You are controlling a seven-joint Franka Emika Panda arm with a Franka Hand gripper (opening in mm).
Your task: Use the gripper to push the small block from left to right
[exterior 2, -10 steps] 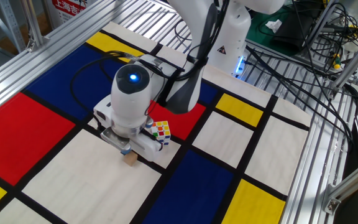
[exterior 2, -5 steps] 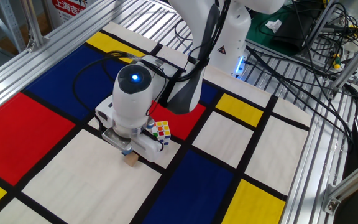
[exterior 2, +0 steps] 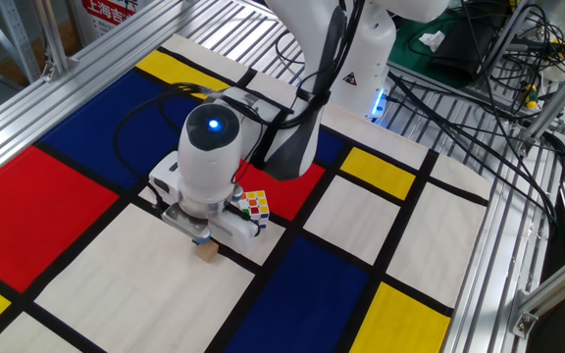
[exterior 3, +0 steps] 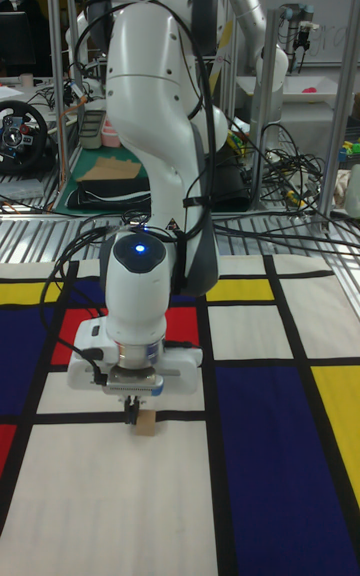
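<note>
The white robot arm [exterior 3: 160, 86] bends low over the table, whose cloth [exterior 2: 96, 284] is printed in red, blue, yellow and cream panels with black lines. Its dark narrow gripper [exterior 2: 200, 237] with blue accents points straight down under a white boxy wrist module [exterior 3: 135, 354]. The tiny plain tan wooden cube [exterior 2: 207, 252] sits on a cream panel, right at the tip of the gripper. In the tall fixed view the cube [exterior 3: 144, 422] shows just to the right of the finger tip [exterior 3: 131, 409], touching it or nearly so. The jaws are together; they look like one dark stub. A multicoloured puzzle cube [exterior 2: 254, 207] with white edges lies just beyond, half hidden by the wrist.
</note>
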